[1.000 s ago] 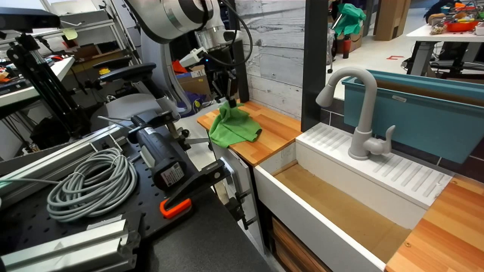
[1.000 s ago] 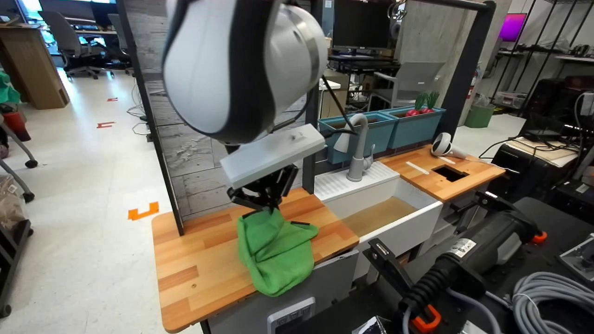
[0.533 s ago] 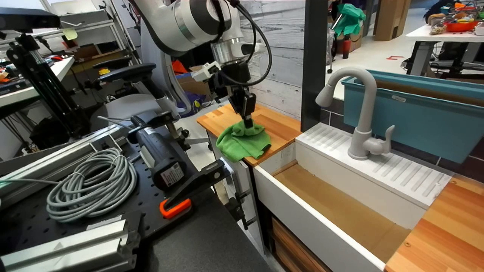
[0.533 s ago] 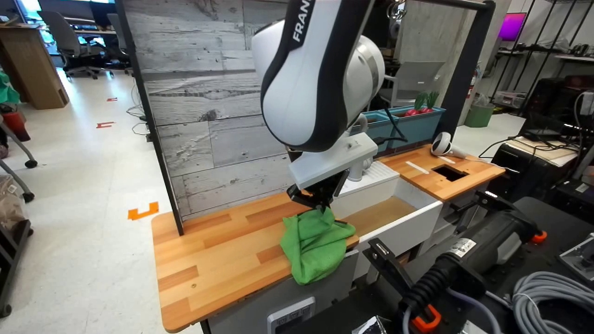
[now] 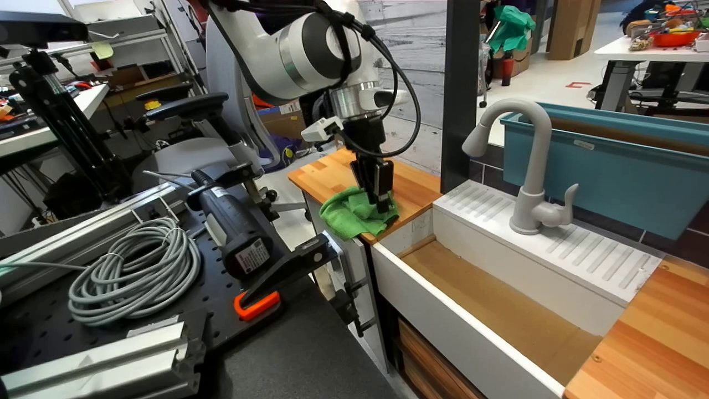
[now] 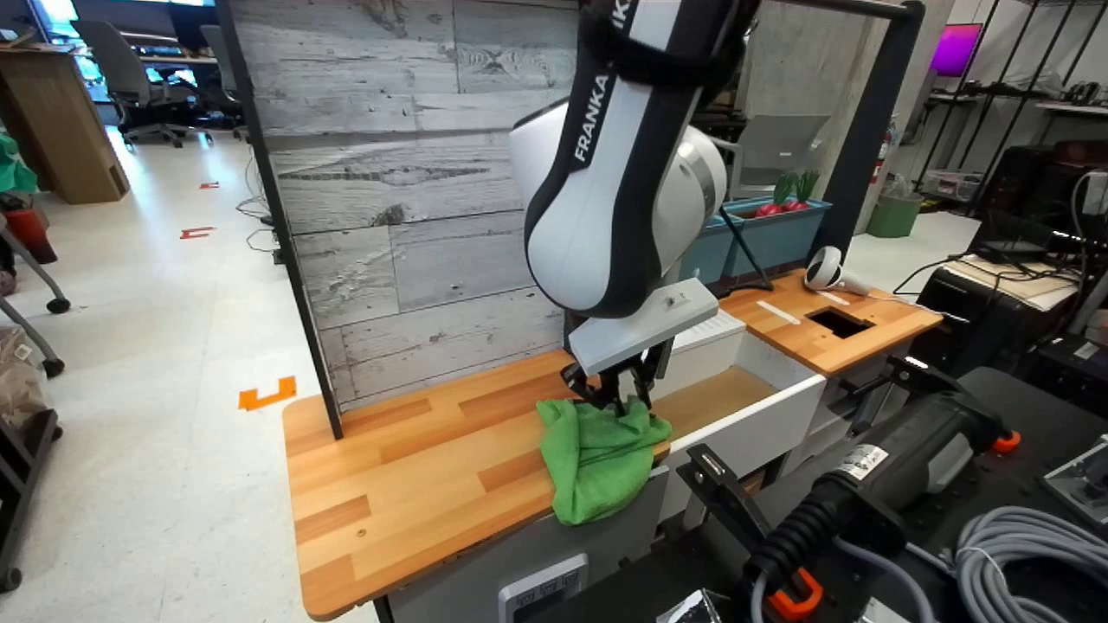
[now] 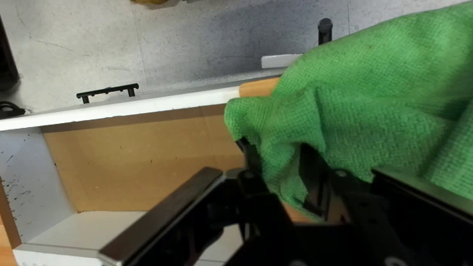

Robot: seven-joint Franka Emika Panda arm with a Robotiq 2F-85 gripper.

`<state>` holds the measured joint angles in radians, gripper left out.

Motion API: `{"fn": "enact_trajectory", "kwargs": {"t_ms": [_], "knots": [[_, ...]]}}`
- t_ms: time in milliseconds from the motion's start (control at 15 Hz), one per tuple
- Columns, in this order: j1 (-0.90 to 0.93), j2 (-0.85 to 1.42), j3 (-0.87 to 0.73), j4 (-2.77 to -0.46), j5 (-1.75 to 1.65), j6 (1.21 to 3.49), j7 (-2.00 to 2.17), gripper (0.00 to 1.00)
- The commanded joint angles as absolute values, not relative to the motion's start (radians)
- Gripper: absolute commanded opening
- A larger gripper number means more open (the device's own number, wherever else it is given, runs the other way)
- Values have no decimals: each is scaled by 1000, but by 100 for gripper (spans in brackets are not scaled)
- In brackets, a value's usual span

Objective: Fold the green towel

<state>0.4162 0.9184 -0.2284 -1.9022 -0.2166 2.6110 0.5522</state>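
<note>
The green towel [image 5: 346, 215] lies bunched and wrinkled on the wooden counter [image 6: 415, 484], at the end next to the sink. It also shows in an exterior view [image 6: 593, 472], where its front part hangs over the counter's front edge. In the wrist view the towel [image 7: 377, 111] fills the right side, and one corner pokes out toward the sink. My gripper [image 7: 275, 147] points down at the towel's sink-side part. Its fingers are apart, with a fold of towel loosely between them. The gripper also shows in both exterior views [image 5: 381, 205] [image 6: 630, 405], low over the towel. The towel's underside is hidden.
The white sink [image 5: 471, 327] with a grey faucet [image 5: 534, 166] adjoins the counter. A wood-plank wall panel [image 6: 389, 173] stands behind the counter. A dark bench with a black tool [image 5: 230, 227] and coiled cable [image 5: 135, 271] lies in front.
My gripper has carried the towel along the counter toward the sink and lower. In the last half second the fingers have spread and the towel has settled flatter.
</note>
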Motion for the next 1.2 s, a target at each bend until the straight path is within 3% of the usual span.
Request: {"fn": "enact_trajectory", "kwargs": {"t_ms": [0,267,333,933,1000,1133], "knots": [[407,967,-222,-1845,-211,2590,529,66],[444,945,-239,-1885,-222,2627,557,96],[454,933,-240,-1900,-224,2635,561,99],[669,662,-309,-2182,-300,2741,749,100],[615,756,-272,-2069,-274,2693,715,100],[647,700,-278,-2125,-287,2699,740,100]]}}
